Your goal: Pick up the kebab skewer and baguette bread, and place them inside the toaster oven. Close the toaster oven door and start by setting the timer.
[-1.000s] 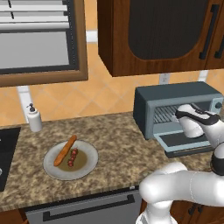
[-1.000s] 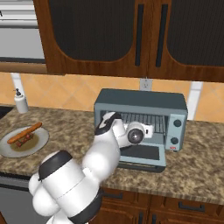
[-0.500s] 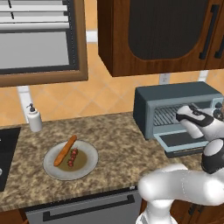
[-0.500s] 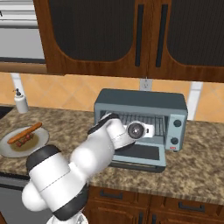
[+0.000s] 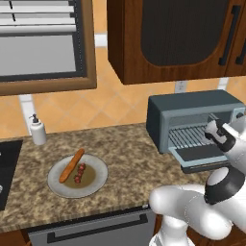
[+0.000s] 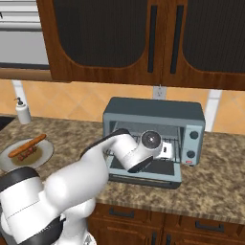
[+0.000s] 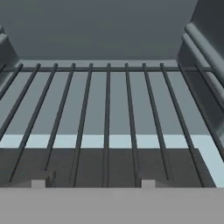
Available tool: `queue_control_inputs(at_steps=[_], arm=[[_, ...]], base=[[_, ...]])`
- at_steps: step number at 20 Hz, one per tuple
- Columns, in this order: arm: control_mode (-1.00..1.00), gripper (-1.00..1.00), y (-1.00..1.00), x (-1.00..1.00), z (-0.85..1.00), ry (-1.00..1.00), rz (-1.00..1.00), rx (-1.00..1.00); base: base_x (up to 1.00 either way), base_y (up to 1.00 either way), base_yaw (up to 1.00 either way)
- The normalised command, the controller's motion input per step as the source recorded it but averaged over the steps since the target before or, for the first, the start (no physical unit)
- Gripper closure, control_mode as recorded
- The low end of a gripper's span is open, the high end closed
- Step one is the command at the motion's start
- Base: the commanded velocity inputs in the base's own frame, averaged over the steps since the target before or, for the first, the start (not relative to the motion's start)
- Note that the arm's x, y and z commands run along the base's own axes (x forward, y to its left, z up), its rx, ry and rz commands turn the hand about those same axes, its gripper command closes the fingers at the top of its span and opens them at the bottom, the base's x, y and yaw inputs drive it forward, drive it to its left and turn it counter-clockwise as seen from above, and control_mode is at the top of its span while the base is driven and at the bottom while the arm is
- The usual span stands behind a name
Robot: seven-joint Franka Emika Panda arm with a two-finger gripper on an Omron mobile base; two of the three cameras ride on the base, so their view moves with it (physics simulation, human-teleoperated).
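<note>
From the left base camera we count one round grey plate [image 5: 93, 178] on the speckled brown stone counter [image 5: 129, 153], at about eight o'clock in the picture. Two foods lie on it: one slim orange-brown baguette bread [image 5: 71, 165] and, just beside it toward four o'clock, one short kebab skewer [image 5: 79, 173] strung with dark red chunks. One white soap pump bottle [image 5: 37, 130] stands at nine o'clock. One boxy blue-grey toaster oven [image 5: 192, 115] sits at three o'clock, its drop-down toaster oven door [image 5: 199, 154] lying open and flat. The white arm's wrist is in front of the oven mouth.

From the right base camera we see the same single oven [image 6: 154, 111] at centre, with two round knobs [image 6: 193, 135] on its right face, and the door [image 6: 167, 169] down. The plate [image 6: 44, 154] with bread [image 6: 27, 145] and skewer [image 6: 29, 152] lies at nine o'clock, well apart from the oven.

From the hand camera we look along one wire rack [image 7: 107, 109] of dark bars inside the oven. Two light grey finger tips [image 7: 38, 182] rise at six o'clock, apart, with nothing between them; we cannot tell whether they are fully released.
</note>
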Motion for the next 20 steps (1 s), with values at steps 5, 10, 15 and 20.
queue_control_inputs(at_steps=[5,10,15,20], arm=[[-1.00,-1.00,0.00,-0.86,-0.95,0.28,0.00,0.00],[-1.00,-1.00,0.00,-0.82,-0.82,0.24,0.00,0.00],[-1.00,-1.00,0.02,-0.58,-0.03,0.03,0.00,0.00],[-1.00,-1.00,0.65,-0.46,0.61,0.01,-0.04,-0.01]], base=[[0.00,0.00,0.00],[0.00,0.00,0.00],[0.00,0.00,0.00],[0.00,0.00,0.00]])
